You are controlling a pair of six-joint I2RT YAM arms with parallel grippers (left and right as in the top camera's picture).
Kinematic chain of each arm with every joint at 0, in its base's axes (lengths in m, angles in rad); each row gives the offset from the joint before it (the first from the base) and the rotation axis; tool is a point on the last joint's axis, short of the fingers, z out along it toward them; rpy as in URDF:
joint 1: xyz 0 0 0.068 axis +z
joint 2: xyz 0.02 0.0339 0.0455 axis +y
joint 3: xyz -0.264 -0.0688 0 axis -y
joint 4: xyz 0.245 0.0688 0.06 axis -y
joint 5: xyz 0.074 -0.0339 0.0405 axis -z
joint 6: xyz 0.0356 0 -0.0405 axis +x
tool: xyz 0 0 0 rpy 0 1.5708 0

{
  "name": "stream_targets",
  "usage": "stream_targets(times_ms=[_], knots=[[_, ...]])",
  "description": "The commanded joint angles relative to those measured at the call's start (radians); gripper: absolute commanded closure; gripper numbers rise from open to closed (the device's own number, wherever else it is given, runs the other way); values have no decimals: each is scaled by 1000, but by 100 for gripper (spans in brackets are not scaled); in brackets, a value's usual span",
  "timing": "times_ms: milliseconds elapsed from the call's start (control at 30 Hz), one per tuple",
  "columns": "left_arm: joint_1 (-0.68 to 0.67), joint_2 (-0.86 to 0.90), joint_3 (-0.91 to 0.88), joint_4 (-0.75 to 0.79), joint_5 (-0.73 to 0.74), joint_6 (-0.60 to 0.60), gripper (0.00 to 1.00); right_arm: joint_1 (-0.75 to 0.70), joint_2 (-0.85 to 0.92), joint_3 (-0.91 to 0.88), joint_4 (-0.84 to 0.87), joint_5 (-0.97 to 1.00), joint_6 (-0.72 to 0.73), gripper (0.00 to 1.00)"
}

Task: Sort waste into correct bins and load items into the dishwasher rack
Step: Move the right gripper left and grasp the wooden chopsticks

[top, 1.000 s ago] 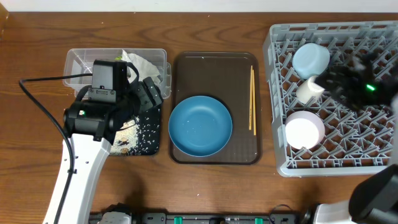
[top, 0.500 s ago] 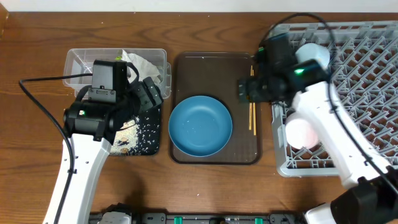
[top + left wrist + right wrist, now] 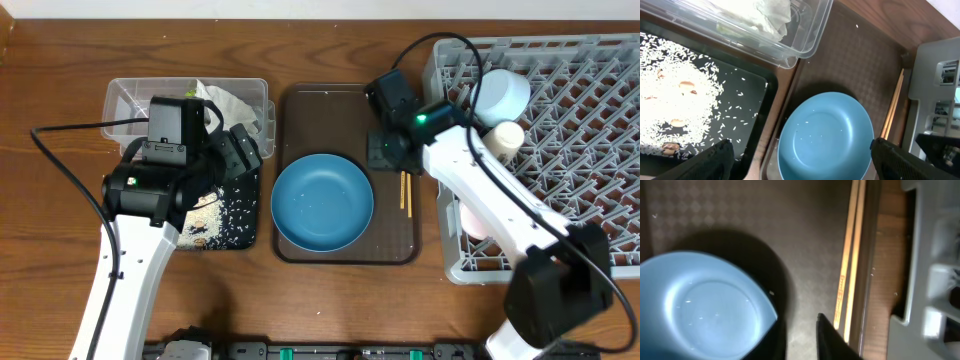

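The wide blue dish [image 3: 322,202] lies on the brown serving tray [image 3: 330,100], and the wooden chopsticks [image 3: 404,190] lie along the tray's right edge. My right gripper [image 3: 385,152] hangs low over the tray between dish and chopsticks. In the right wrist view its jaws [image 3: 800,322] are drawn almost together with nothing between them, and the chopsticks [image 3: 852,255] are just to their right. My left gripper [image 3: 238,155] is wide open over the black tray's corner, facing the dish [image 3: 825,135]. The dishwasher rack [image 3: 580,90] holds a light-blue bowl [image 3: 500,95], a white cup [image 3: 503,138] and a pinkish bowl [image 3: 468,220].
The clear tub [image 3: 130,100] at the back left holds a crumpled napkin [image 3: 235,105]. In front of it the black tray [image 3: 225,215] carries scattered rice [image 3: 675,95]. The right arm crosses the rack's left wall and hides part of the pinkish bowl.
My right arm has swung from over the rack to the brown tray's right side, and its jaws have closed from wide open. The left arm has not moved.
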Motion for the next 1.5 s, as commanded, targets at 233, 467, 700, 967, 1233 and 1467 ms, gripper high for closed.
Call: stream_targets(times_ms=[233,467,700,967,1233,1467], knots=[[5,4,22,-2,-6,7,10,-7,180,3,35,19,44,80],[5,4,22,-2,-6,7,10,-34,187,3,43,19,44,66],[5,4,22,-2,-6,7,10,-73,189,-5,32,12,44,64],[5,4,22,-2,-6,7,10,-76,191,-15,39,9,43,64],[5,4,22,-2,-6,6,10,-85,194,-63,77,27,43,64],[5,4,22,-2,-6,7,10,-100,194,-152,199,-31,40,67]])
